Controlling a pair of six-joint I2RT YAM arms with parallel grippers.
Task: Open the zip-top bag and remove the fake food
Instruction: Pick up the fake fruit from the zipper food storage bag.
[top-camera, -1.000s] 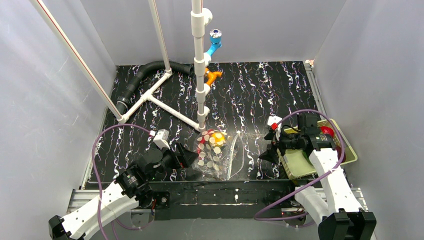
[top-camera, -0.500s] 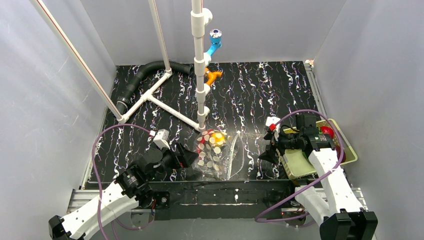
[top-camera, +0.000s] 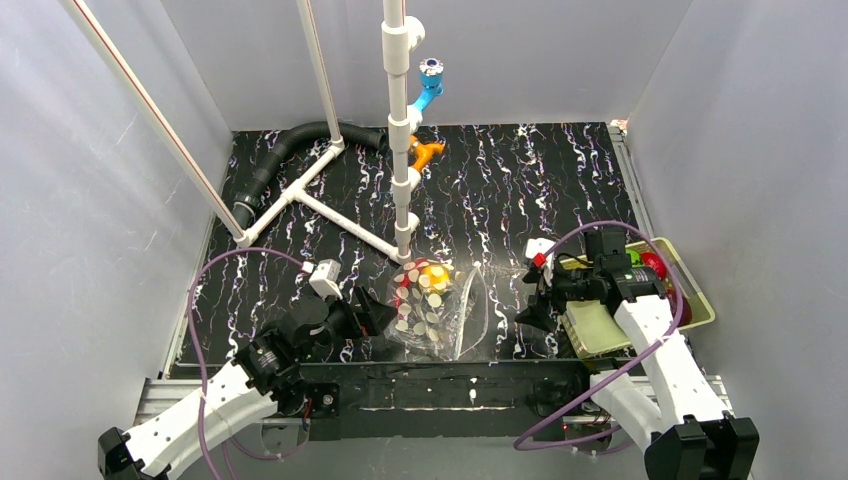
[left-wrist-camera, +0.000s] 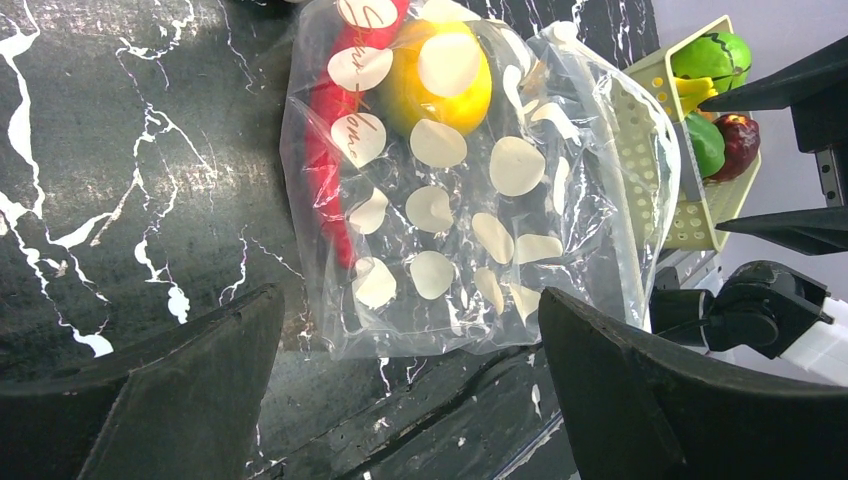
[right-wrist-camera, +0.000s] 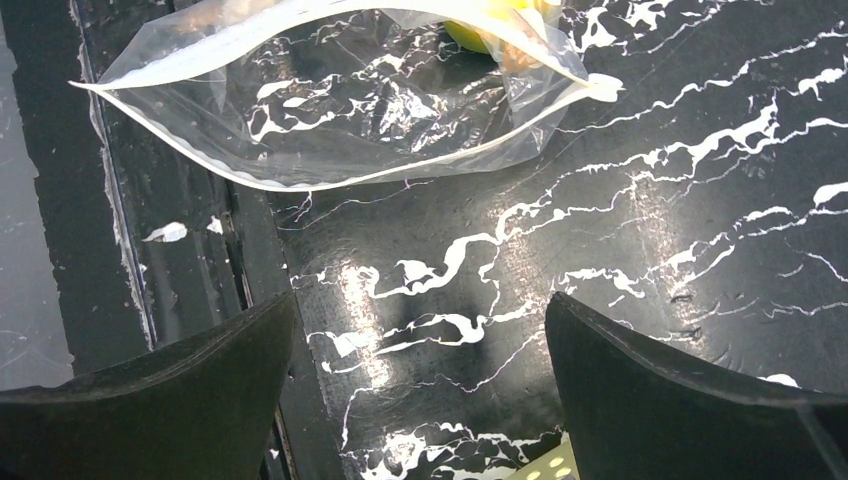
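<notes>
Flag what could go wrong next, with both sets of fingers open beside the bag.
1. The zip-top bag is thin and loose on the table; a pinch by the right fingers at its gaping mouth may drag it or press both layers shut.
2. The red piece and yellow piece sit away from the mouth; unless the left fingers pin the bag, reaching in may push everything away.

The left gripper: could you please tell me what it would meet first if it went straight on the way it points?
Most likely the zip-top bag, lying just ahead of the open left gripper, centred between its fingers in the wrist view, though the exact depth is unclear.
</notes>
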